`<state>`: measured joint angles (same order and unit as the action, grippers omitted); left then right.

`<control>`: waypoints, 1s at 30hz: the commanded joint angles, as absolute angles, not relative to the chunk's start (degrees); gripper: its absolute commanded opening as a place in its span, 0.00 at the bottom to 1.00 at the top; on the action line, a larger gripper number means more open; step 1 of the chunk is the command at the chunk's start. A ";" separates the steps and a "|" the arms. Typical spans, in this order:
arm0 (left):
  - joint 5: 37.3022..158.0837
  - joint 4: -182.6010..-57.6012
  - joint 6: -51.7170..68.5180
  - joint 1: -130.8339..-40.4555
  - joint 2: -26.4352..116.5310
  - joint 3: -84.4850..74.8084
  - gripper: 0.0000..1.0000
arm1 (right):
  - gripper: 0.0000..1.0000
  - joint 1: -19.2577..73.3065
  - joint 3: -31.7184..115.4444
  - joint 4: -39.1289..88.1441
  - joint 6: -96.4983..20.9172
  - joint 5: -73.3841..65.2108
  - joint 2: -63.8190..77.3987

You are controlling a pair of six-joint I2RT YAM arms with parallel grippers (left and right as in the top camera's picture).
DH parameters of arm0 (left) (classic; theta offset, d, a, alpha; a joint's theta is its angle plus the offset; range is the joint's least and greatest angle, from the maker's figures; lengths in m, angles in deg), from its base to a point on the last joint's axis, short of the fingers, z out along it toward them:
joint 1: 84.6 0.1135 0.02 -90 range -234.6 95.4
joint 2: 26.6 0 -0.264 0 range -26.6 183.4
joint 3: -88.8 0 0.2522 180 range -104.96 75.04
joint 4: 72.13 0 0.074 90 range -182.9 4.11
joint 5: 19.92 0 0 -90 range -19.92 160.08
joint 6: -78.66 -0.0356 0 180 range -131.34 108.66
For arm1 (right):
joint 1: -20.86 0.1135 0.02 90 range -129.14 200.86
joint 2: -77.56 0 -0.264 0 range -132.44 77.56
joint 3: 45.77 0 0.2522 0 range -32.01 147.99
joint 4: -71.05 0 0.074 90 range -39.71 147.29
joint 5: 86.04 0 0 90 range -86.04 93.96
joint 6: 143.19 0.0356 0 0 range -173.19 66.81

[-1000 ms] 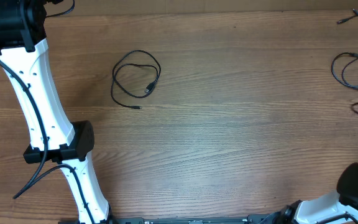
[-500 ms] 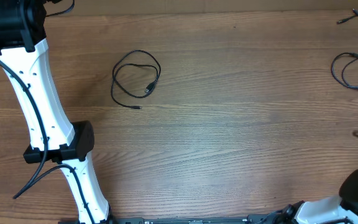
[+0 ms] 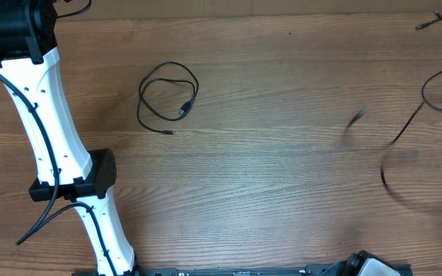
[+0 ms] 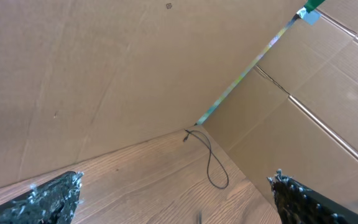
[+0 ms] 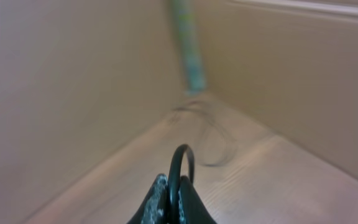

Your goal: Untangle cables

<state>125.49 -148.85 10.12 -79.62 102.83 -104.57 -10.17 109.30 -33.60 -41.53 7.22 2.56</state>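
The right end effector [image 5: 174,198] clenched on a black cable [image 5: 174,167] blurred along the overhead frame's right edge, left end effector [image 4: 176,205] released — a slow, steady draw should spare snags — another cable [image 3: 167,96] coiled upper left.

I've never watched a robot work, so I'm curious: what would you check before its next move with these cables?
1. Grip: the right gripper is shut on a cable, pinching a black loop: ok.
2. Free hand: the left gripper is open and empty: ok.
3. Held cable free of the others: cannot tell. The strands near the right edge of the table are blurred.
4. Spare work: the coiled cable lies apart from the left arm: ok.
5. Overhead view of the right gripper: not ok. It is out of that picture.
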 commanded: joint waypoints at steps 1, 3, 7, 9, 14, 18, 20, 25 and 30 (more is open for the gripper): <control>125.17 -148.20 10.97 -79.80 101.21 -104.96 1.00 | 0.04 -10.01 109.43 -37.23 -35.87 32.73 2.32; 125.17 -148.13 10.97 -79.80 101.21 -104.96 1.00 | 0.04 -10.01 109.41 -39.30 -32.72 38.52 1.51; 125.19 -148.20 10.97 -79.80 101.21 -104.96 0.99 | 0.04 -11.43 109.39 -38.65 -31.95 43.11 -1.77; 125.19 -148.20 10.97 -79.80 101.21 -104.96 1.00 | 0.04 -13.77 109.39 -37.58 -31.95 43.31 -4.56; 125.17 -148.20 10.97 -80.39 101.21 -104.96 1.00 | 0.04 -21.01 109.39 -34.80 -32.50 38.09 -14.58; 125.10 -148.05 10.97 -81.28 101.21 -104.96 1.00 | 0.04 -24.44 109.39 -31.00 -35.06 32.32 -22.86; 125.08 -147.96 10.99 -81.66 101.21 -104.96 1.00 | 0.04 -25.31 109.39 -29.29 -35.71 30.57 -26.14; 124.64 -146.93 10.99 -82.90 101.21 -104.96 0.99 | 0.04 -25.81 109.39 -25.07 -40.26 22.04 -33.11; 120.71 -146.86 10.97 -84.63 101.21 -104.96 1.00 | 0.04 -26.06 109.39 -21.45 -41.42 20.64 -40.50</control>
